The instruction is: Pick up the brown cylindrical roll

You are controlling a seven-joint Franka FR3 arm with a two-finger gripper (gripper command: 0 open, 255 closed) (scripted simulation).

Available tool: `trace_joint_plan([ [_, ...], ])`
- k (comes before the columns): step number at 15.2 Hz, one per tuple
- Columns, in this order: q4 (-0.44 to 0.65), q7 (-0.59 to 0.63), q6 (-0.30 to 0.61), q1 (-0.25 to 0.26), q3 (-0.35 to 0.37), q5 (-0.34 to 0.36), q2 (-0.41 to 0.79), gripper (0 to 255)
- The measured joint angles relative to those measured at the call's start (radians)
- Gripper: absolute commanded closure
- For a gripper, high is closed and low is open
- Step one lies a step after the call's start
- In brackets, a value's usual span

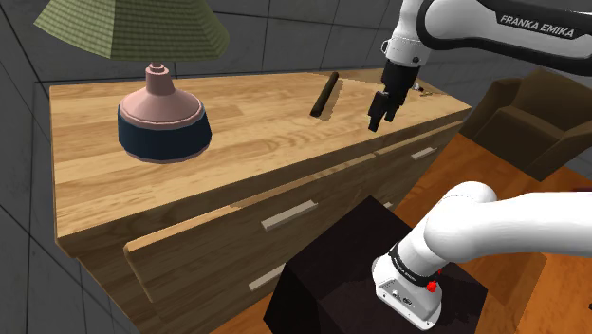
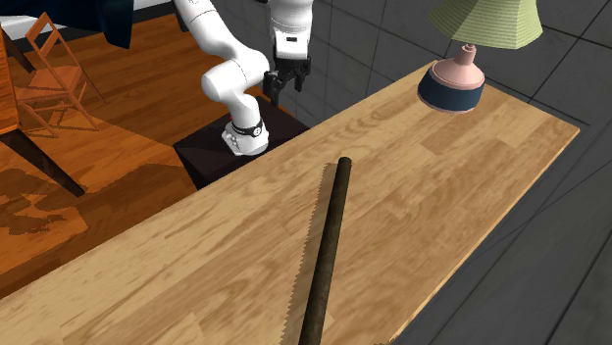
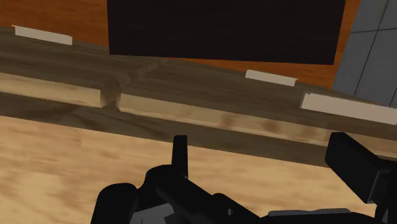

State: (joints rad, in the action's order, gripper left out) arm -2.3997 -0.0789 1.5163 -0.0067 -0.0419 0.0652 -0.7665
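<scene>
Wooden dresser [image 1: 256, 133] with drawers, carrying a lamp [image 1: 161, 121] whose shade is cut off at the frame's edge. The dark brown roll [image 1: 326, 95] lies flat on the dresser top, near the pincer [image 1: 379, 123], which hovers with fingers apart, holding nothing

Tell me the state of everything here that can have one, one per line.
Brown roll, lying flat on the dresser top, not held.
End effector, open, empty, apart from the roll.
Lamp, upright on the dresser top.
Top drawers, apparently pulled out slightly.
</scene>
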Motion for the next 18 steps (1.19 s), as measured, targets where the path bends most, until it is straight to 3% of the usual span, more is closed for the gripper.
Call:
trace_joint_plan([
  [6,0.068,0.127,0.087,-0.034,0.025,-0.021,0.151,0],
  [18,0.429,0.459,0.208,-0.130,0.025,-0.026,0.614,0],
])
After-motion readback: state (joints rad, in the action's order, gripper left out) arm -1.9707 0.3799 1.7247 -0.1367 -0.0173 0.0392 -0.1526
